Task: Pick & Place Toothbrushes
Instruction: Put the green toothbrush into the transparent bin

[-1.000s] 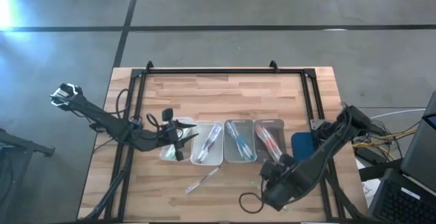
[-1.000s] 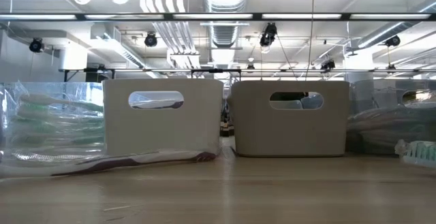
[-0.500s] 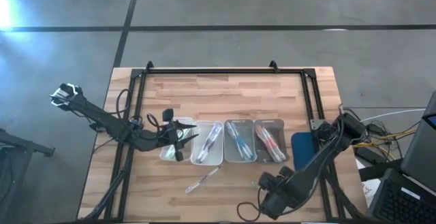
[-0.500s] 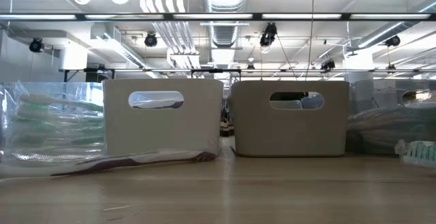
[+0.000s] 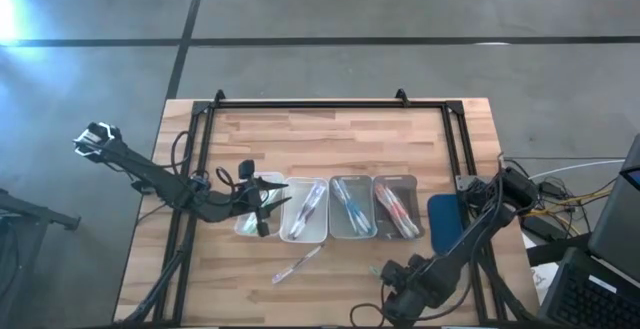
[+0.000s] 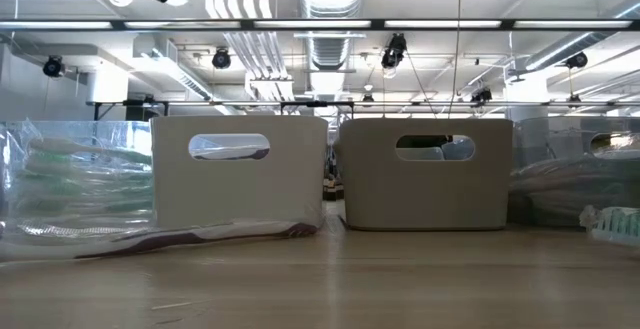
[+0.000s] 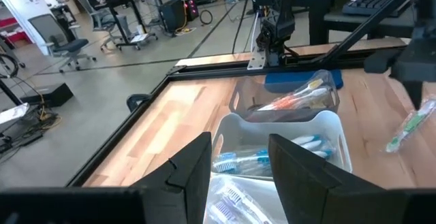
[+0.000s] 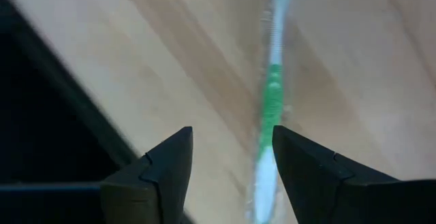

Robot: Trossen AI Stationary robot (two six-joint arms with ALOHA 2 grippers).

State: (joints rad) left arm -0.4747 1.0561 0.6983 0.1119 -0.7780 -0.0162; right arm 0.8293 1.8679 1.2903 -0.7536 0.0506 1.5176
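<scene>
Progress looks decent but it's not finished, I'd say: the row of clear trays [image 5: 328, 209] in the middle of the table [image 5: 330, 134] already has toothbrushes [image 5: 350, 207] sorted into them, with blue ones, red-pink ones and a whitish one visible from above. One loose toothbrush [image 5: 297, 264] lies on the bare wood around 7 o'clock from the trays, and a green toothbrush [image 8: 271, 108] lies on the wood right ahead of the right gripper [image 8: 231, 159], so at least two are left by my count. The right gripper [image 5: 392, 274] sits low near the table's 5 o'clock edge, fingers spread apart with nothing between them, the green brush lined up in the gap. The left gripper [image 5: 262, 207] hovers over the leftmost tray at about 9 o'clock of the row, fingers parted and holding nothing.
</scene>
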